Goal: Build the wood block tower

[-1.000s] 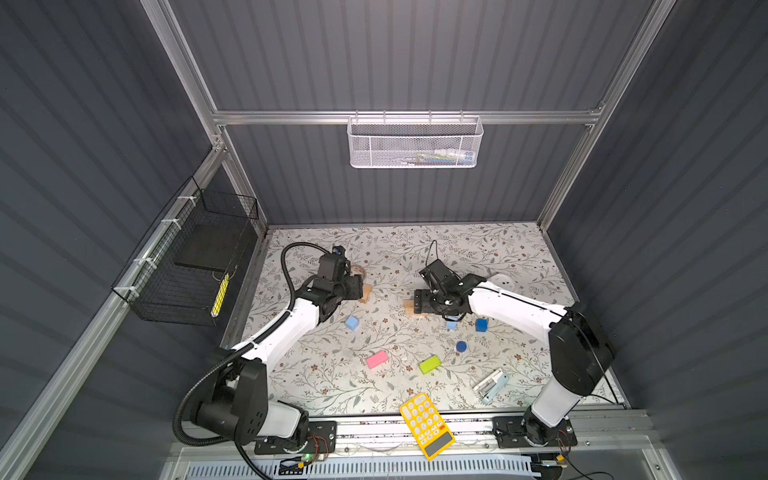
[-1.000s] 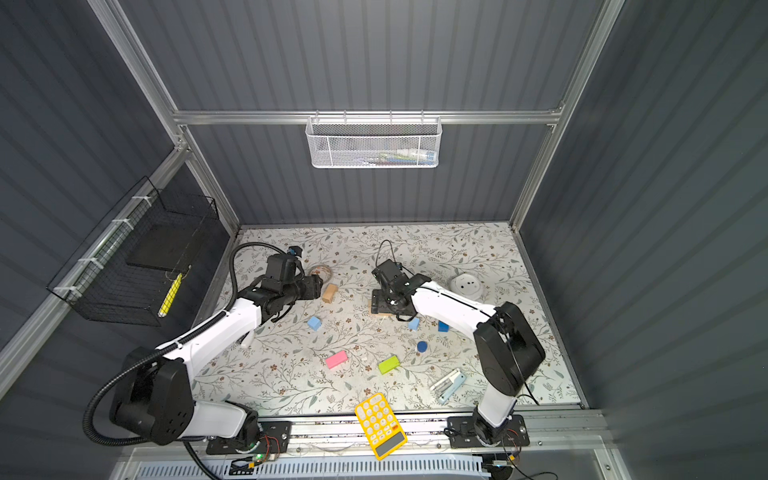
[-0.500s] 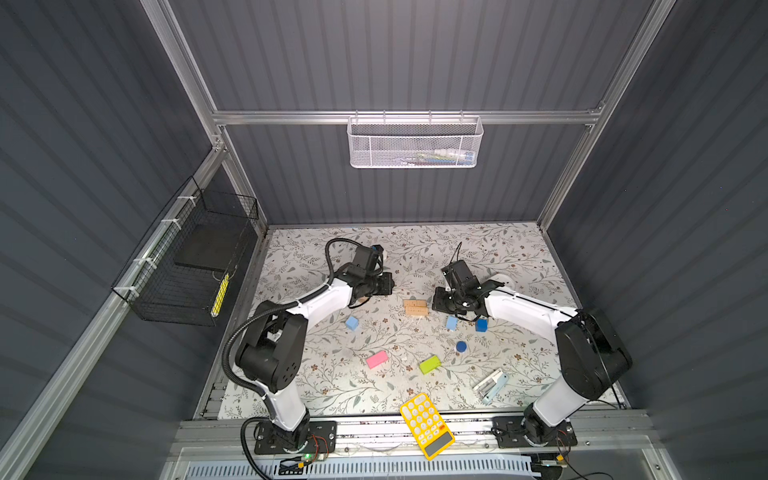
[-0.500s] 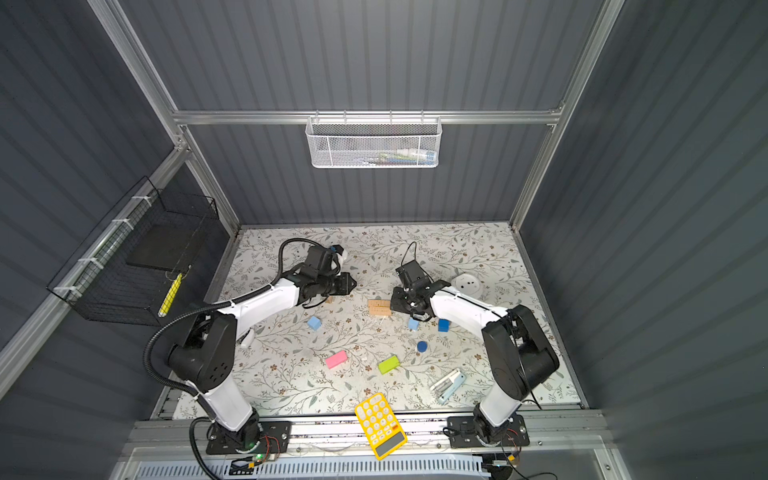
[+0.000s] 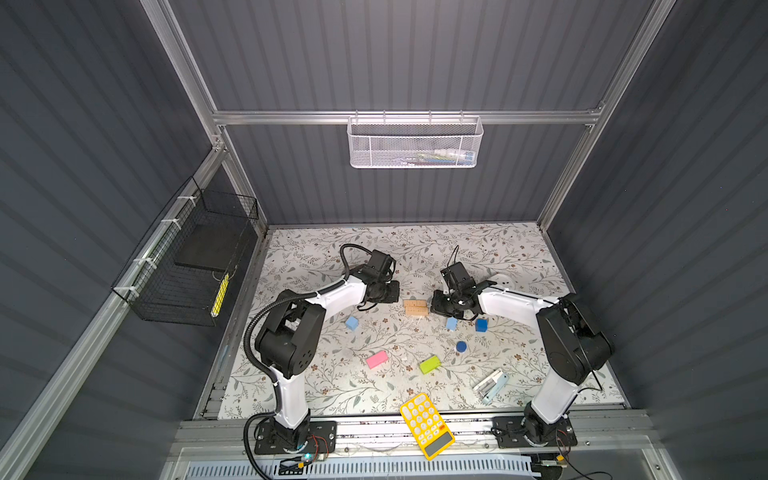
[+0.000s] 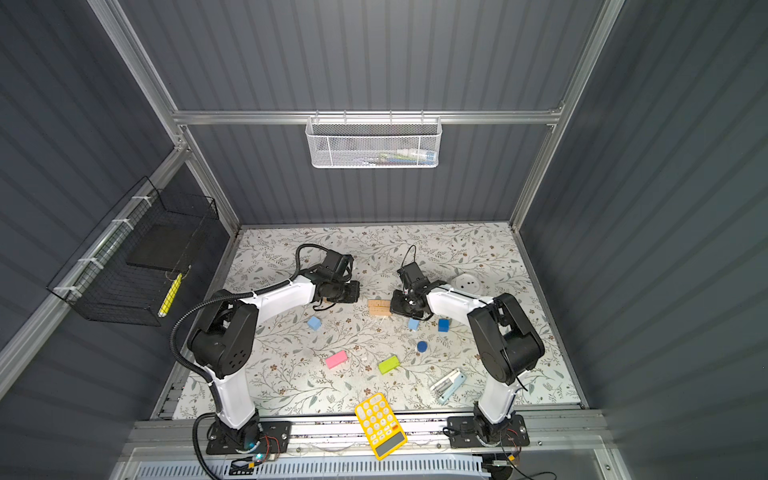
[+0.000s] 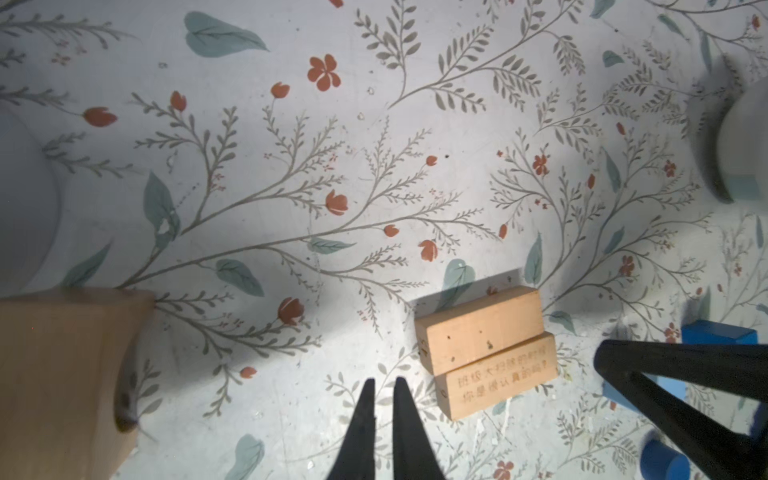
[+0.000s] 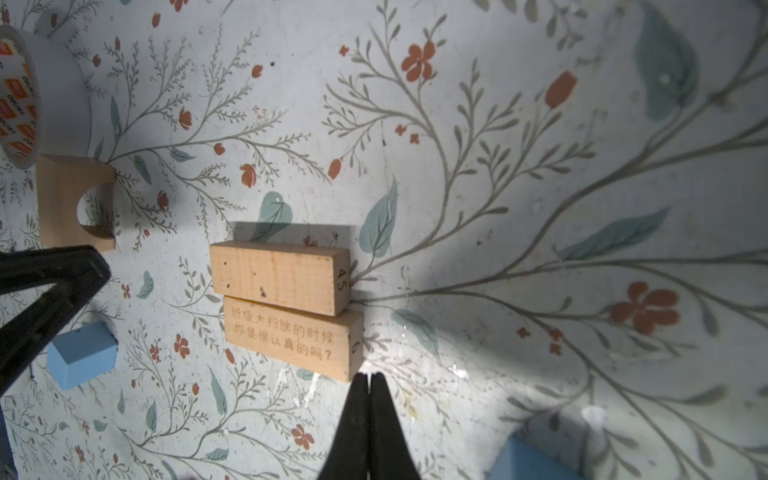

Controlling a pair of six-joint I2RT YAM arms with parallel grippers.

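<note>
Tan bars (image 5: pixel 415 308) lie side by side between left claw (image 7: pixel 383 382) and right claw (image 8: pixel 369 376), both closed, empty

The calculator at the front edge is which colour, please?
Yellow; the calculator shows best in a top view.

The place is a robotics lab test cell. An aluminium frame (image 5: pixel 407 117) of bolted extrusions carries dark grey ribbed wall panels (image 5: pixel 374 54) on three sides. Two white-and-black robot arms, the left arm (image 5: pixel 336 297) and the right arm (image 5: pixel 511 301), stand bolted to a metal rail (image 5: pixel 365 428) at the front edge of the floral-covered table (image 5: pixel 498 249), with bare wiring (image 5: pixel 320 442) at both bases. A white mesh basket (image 5: pixel 415 145) and a black wire basket (image 5: pixel 187 266) hang from the frame.
</note>
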